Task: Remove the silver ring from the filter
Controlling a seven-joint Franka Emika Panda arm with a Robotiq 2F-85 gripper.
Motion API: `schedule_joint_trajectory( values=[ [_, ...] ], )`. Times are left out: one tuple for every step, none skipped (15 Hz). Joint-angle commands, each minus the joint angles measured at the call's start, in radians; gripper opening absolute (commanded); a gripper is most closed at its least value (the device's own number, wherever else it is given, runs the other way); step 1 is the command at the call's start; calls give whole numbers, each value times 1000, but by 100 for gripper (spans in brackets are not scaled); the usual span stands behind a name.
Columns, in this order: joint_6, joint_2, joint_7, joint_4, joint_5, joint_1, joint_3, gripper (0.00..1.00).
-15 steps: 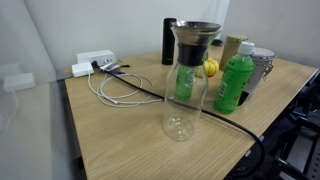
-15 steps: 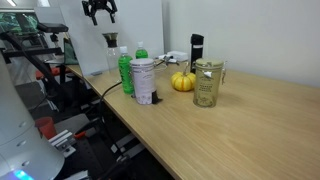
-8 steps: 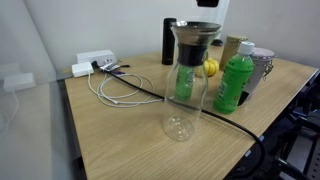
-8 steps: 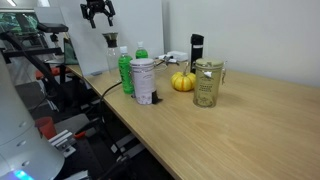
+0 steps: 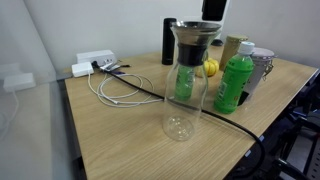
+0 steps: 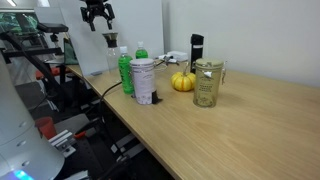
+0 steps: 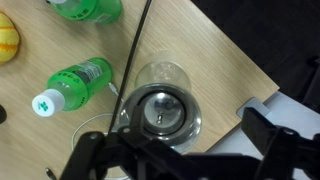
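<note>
In an exterior view, the thin shiny silver metal ring (image 5: 196, 27) rims the dark conical filter (image 5: 195, 38), which is seated in the mouth of the clear glass carafe (image 5: 181, 100) on the wooden bench (image 5: 110, 140). In an exterior view, the fingers (image 6: 105, 16) hang spread above the carafe. In the wrist view, the ring shows as a bright circle round the filter's dark well, inside the carafe's mouth. Best to descend centred over the carafe, one finger inside the band and one outside, pinching the ring alone.

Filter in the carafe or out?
In. The filter sits upright in the mouth of the glass carafe; the wrist view shows it centred inside the rim.
</note>
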Motion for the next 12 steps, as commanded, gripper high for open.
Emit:
schedule_joint_trajectory(
  values=[
    [20, -7, 3, -13, 16, -3, -5, 100],
    [27, -6, 7, -14, 11, -4, -5, 100],
    [40, -4, 10, -15, 7, -5, -6, 100],
    [44, -1, 11, -13, 7, -6, -7, 100],
    [56, 3, 11, -12, 6, -6, -8, 100],
    [66, 6, 9, -11, 8, -7, -9, 100],
    [68, 10, 10, -8, 4, -7, -9, 100],
    [68, 12, 11, -7, 2, -8, -10, 100],
    [68, 14, 11, -7, 1, -8, -10, 100],
    [63, 14, 13, -4, -3, -9, -9, 100],
    [59, 15, 14, -2, -6, -9, -9, 100],
    [59, 15, 14, -1, -7, -9, -9, 99]
  ],
)
